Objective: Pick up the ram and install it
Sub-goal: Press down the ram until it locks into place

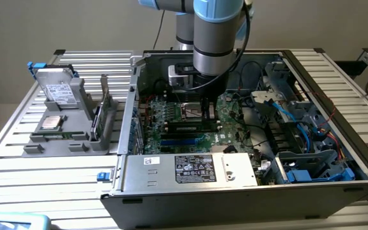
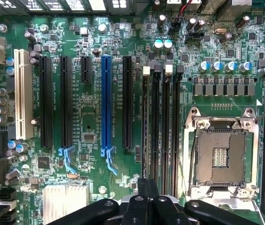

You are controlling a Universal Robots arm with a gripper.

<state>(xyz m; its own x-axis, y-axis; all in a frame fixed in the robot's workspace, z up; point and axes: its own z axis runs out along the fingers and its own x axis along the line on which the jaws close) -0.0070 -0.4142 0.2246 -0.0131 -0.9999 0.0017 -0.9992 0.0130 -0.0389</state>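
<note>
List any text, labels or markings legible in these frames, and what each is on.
None can be read.
Black label on the power supply: print and symbols too small.
Sticker on the drive in the grey tray: blurred.
Motherboard silkscreen: too small.

Glossy green motherboard (image 2: 90, 117), matt black plastic slots (image 2: 65, 101), bare metal computer case (image 1: 235, 196), ribbed aluminium table (image 1: 50, 177).

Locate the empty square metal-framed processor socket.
The processor socket sits on the green motherboard, between two banks of long black memory slots, close to the gripper.
</note>
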